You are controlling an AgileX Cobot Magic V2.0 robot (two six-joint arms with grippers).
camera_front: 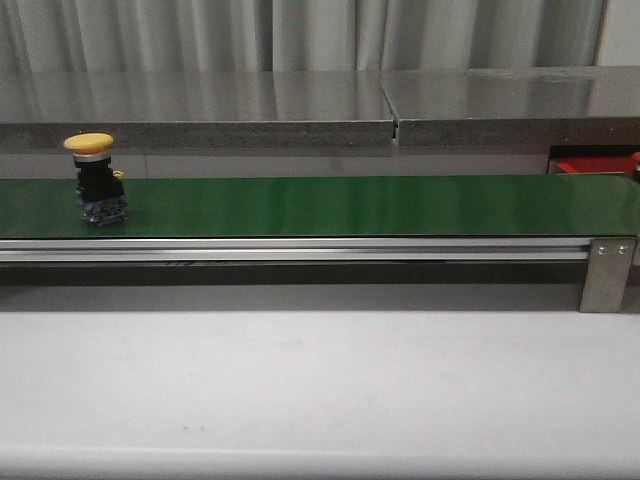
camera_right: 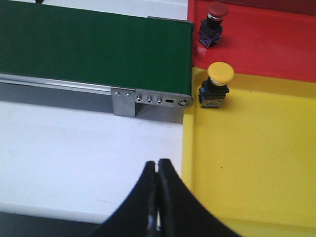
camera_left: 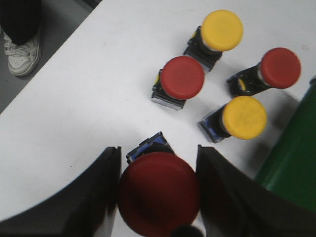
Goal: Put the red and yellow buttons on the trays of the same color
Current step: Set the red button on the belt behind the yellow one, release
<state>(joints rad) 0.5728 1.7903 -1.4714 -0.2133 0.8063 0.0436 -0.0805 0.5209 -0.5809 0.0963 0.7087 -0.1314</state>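
Observation:
My left gripper point(camera_left: 158, 150) is shut on a red button point(camera_left: 159, 192), its fingers against both sides of the cap, above the white table. Beyond it two red buttons point(camera_left: 182, 77) point(camera_left: 280, 67) and two yellow buttons point(camera_left: 221, 30) point(camera_left: 244, 117) stand loose on the table. In the front view another yellow button point(camera_front: 95, 180) stands upright on the green belt at its left end. My right gripper point(camera_right: 158, 162) is shut and empty, over the table beside the yellow tray point(camera_right: 252, 148). That tray holds a yellow button point(camera_right: 217, 84). The red tray point(camera_right: 266, 44) behind it holds a red button point(camera_right: 213, 22).
The green conveyor belt point(camera_front: 330, 205) runs across the table, with a metal bracket point(camera_front: 608, 272) at its right end next to the trays. A steel counter point(camera_front: 320, 100) stands behind it. A person's shoe point(camera_left: 22, 54) is on the floor past the table edge.

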